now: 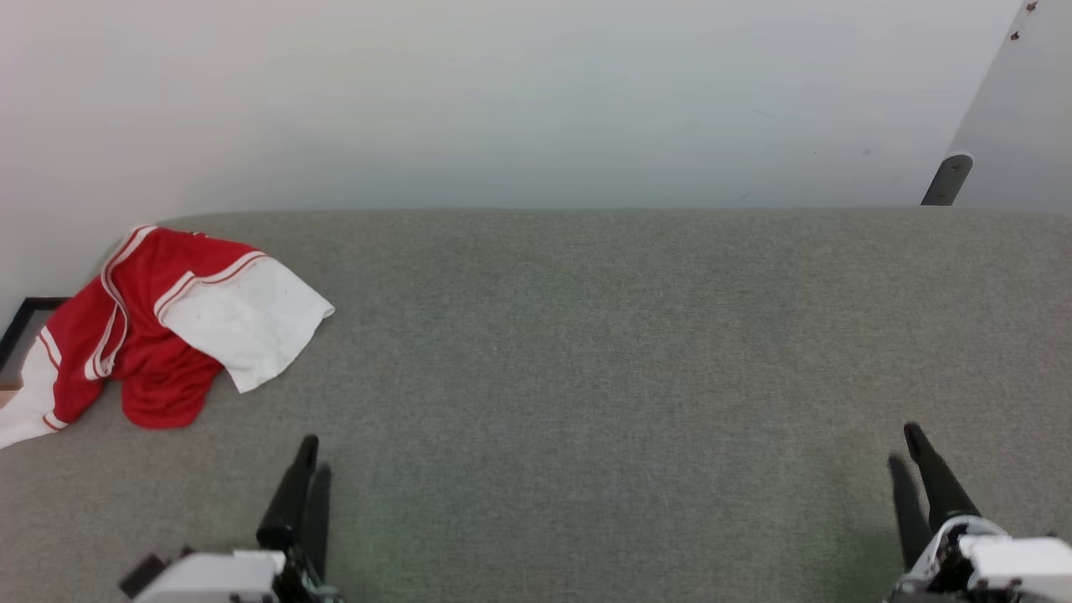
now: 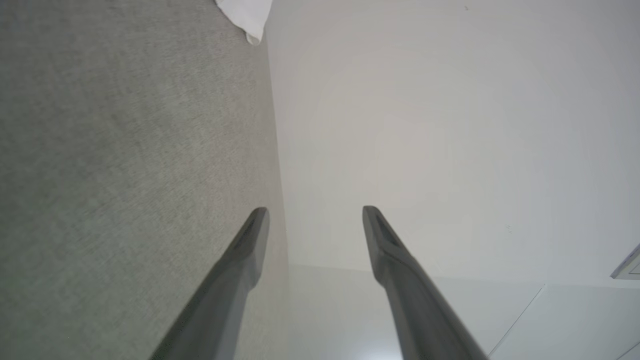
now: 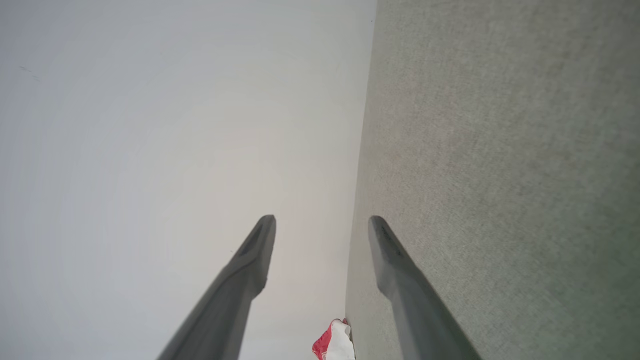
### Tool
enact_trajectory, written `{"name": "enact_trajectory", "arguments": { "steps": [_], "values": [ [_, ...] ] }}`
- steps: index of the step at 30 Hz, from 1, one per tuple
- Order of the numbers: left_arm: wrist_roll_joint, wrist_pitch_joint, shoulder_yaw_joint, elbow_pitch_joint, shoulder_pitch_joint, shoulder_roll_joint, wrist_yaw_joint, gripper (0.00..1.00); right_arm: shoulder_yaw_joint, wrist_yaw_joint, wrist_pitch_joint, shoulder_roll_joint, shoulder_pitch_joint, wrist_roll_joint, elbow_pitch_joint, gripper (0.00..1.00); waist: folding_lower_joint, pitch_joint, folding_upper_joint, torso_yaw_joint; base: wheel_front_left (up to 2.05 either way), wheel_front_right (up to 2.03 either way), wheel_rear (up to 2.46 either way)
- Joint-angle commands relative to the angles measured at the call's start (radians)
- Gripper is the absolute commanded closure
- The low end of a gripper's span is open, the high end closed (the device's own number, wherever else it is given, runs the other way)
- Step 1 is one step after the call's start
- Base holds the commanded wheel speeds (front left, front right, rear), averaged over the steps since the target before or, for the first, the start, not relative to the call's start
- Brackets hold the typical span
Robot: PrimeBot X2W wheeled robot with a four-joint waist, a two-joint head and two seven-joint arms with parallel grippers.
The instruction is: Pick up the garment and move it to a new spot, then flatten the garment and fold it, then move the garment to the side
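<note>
The garment (image 1: 159,335) is a red jersey with white sleeves and striped trim, lying crumpled at the far left corner of the grey table (image 1: 586,335); part of it hangs over the left edge. One white sleeve corner (image 2: 247,17) shows at the top of the left wrist view, and a small red-and-white piece of the garment (image 3: 334,342) at the bottom of the right wrist view. My left gripper (image 1: 311,452) (image 2: 315,212) stands open and empty at the near left, a short way in front of the garment. At the near right, far from the garment, my right gripper (image 1: 906,444) (image 3: 321,220) is open and empty.
A white wall (image 1: 502,100) runs along the table's far edge. A black frame (image 1: 21,322) sits beyond the table's left edge beside the garment. At the upper right a dark bracket (image 1: 946,180) stands against a pale panel.
</note>
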Motion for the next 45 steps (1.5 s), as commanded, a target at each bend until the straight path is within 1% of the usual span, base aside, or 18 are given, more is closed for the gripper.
{"name": "enact_trajectory", "arguments": {
  "steps": [1,15,28,36,45],
  "values": [
    [0.0,0.0,0.0,0.002,0.002,0.0,0.0,0.0,0.0,0.0,0.0,0.0,0.001,0.0,0.001,0.0,0.0,0.0,0.0,0.0,0.0,0.0,0.0],
    [0.001,-0.035,-0.041,-0.058,0.021,0.004,0.001,0.0,0.091,0.001,-0.068,-0.001,-0.024,-0.041,-0.013,0.0,0.0,-0.001,0.0,0.0,0.0,0.0,0.0],
    [0.048,-0.076,-0.077,-0.099,0.039,0.026,0.011,0.0,0.154,0.002,-0.125,-0.004,-0.049,-0.13,-0.003,0.0,0.0,-0.003,0.0,0.0,0.0,0.0,0.0],
    [0.109,-0.116,-0.099,-0.117,0.053,0.049,0.023,0.0,0.177,0.002,-0.156,-0.007,-0.059,-0.218,0.007,0.0,0.0,-0.007,0.0,-0.001,0.0,0.0,0.0],
    [0.221,-0.169,-0.123,-0.137,0.076,0.09,0.046,0.0,0.181,0.003,-0.188,-0.009,-0.068,-0.373,0.018,0.0,0.0,-0.012,0.0,-0.004,0.0,0.0,0.0]
  ]
}}
